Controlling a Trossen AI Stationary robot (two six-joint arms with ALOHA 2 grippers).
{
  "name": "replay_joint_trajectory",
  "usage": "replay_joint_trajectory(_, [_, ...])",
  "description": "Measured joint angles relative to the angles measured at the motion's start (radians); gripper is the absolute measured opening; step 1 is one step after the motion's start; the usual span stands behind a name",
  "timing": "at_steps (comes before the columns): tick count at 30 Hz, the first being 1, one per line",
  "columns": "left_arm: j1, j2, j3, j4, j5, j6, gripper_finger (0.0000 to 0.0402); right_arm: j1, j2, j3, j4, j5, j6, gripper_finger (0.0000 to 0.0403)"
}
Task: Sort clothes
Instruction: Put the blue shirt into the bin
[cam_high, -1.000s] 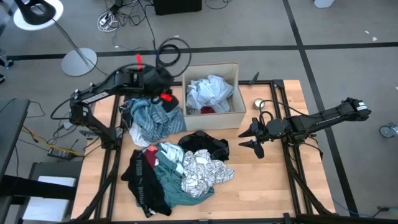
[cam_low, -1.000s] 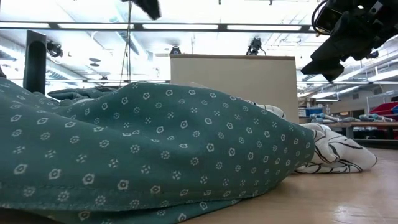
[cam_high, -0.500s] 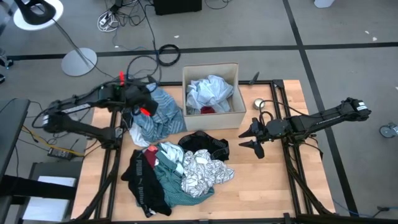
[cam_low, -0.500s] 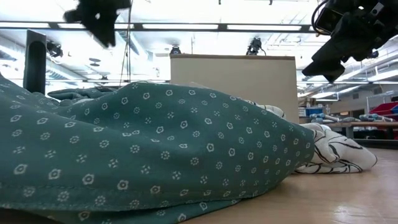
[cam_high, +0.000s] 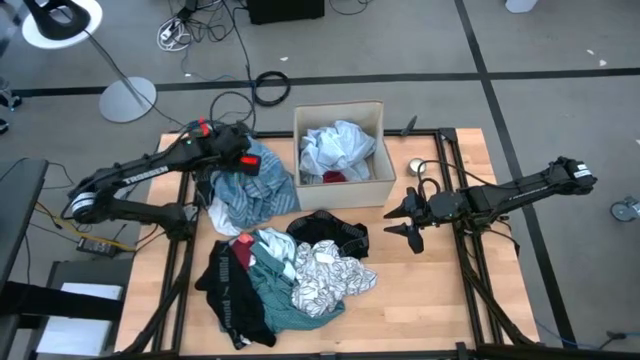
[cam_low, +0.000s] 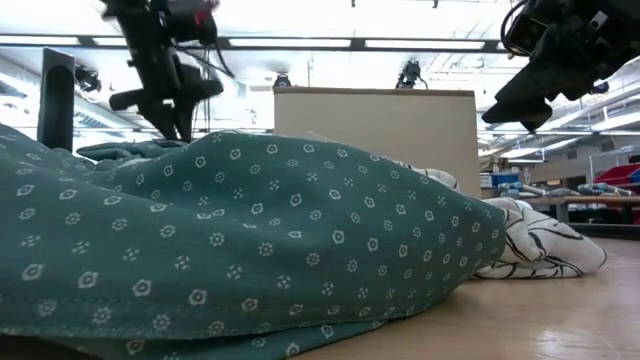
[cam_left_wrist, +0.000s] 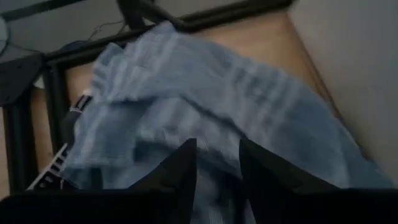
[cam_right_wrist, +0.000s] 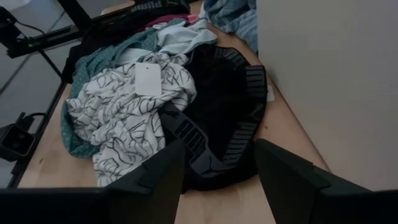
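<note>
Swung down since a moment ago from beside the cardboard box (cam_high: 340, 152), left gripper (cam_high: 246, 166) over the light blue shirt (cam_high: 245, 192) left of it, fingers (cam_left_wrist: 184, 167) parted and empty; soft, light, limp, likely best pinched at a raised fold; right gripper (cam_high: 404, 218) open, idle.

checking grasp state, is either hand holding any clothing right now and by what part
Nothing is held. The left hand hangs open above the light blue shirt beside the box. The right hand is open too, near the black garment.

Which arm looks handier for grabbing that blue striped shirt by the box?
Probably the left: its hand hangs open right above the striped shirt, while the right hand waits beyond the box.
</note>
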Motion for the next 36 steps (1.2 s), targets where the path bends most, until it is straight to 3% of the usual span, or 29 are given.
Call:
replay_joint_trajectory(3, [0.028,0.048,-0.021,-0.001,0.022,-0.001,0.0127,0.0,0.001,0.0,0.001,0.0,-0.002,0.0197])
replay_joint_trajectory(13, [0.047,0.251,-0.1,0.246,0.156,0.023,0.0122,0.0,0.001,0.0,0.014,0.003,0.001,0.0197])
replay_joint_trajectory(15, [0.046,0.277,-0.101,0.245,0.173,0.041,0.0097,0.0,0.001,0.0,0.02,0.003,0.01,0.0197])
replay_joint_trajectory(17, [0.04,0.282,-0.098,0.241,0.196,0.076,0.0045,0.0,0.002,-0.001,0.008,0.003,0.028,0.0197])
replay_joint_trajectory(19, [0.031,0.266,-0.089,0.228,0.213,0.081,0.0015,0.0,0.002,-0.001,0.013,0.003,0.032,0.0197])
replay_joint_trajectory(22, [0.009,0.215,-0.043,0.176,0.224,0.081,0.0007,0.0,0.003,-0.001,0.001,0.004,0.04,0.0197])
replay_joint_trajectory(29, [-0.081,0.045,0.126,-0.01,0.183,0.08,0.0002,-0.001,0.006,-0.001,-0.013,0.025,0.044,0.0197])
replay_joint_trajectory(36, [-0.233,-0.041,0.343,-0.082,0.117,0.049,0.0001,-0.001,0.017,-0.001,-0.029,0.032,0.043,0.0197])
